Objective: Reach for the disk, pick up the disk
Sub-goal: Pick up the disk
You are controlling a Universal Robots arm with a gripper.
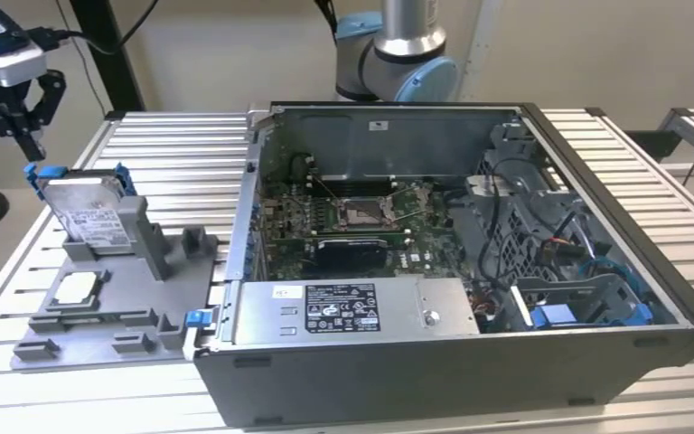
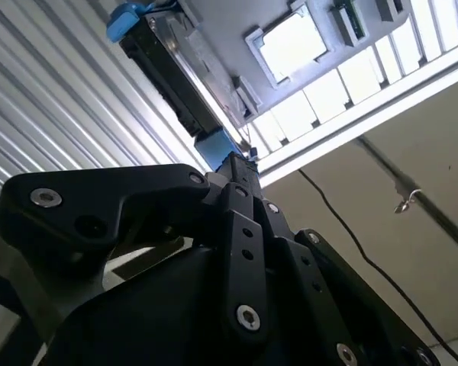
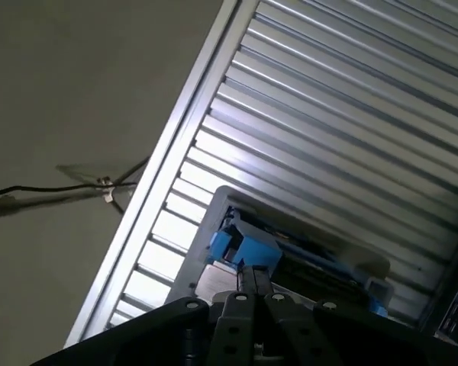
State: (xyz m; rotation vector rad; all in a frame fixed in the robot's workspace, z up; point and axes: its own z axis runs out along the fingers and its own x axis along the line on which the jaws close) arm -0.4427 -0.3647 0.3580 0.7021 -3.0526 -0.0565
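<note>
A ribbed aluminium surface fills the exterior view, with a pale wall behind it.

At that view's far left the gripper hangs over the surface's corner. Its fingers are pressed together into one narrow tip and pinch nothing.

Directly under that tip is the disk. It stands on edge in a grey holder, with its labelled face showing and the blue corners of its carrier frame uppermost. The tip is just above the blue corner on the exterior view's left. In the first wrist view it lines up with that blue part, but I cannot tell whether it touches.

Lower in the holder a small square chip lies flat. Further right is the open computer case, with a long grey box along its near edge and the arm's base behind it.

By my reading the reach is nearly complete. The pick-up is not done: the disk sits fully in its holder, and no finger is on either of its faces.
</note>
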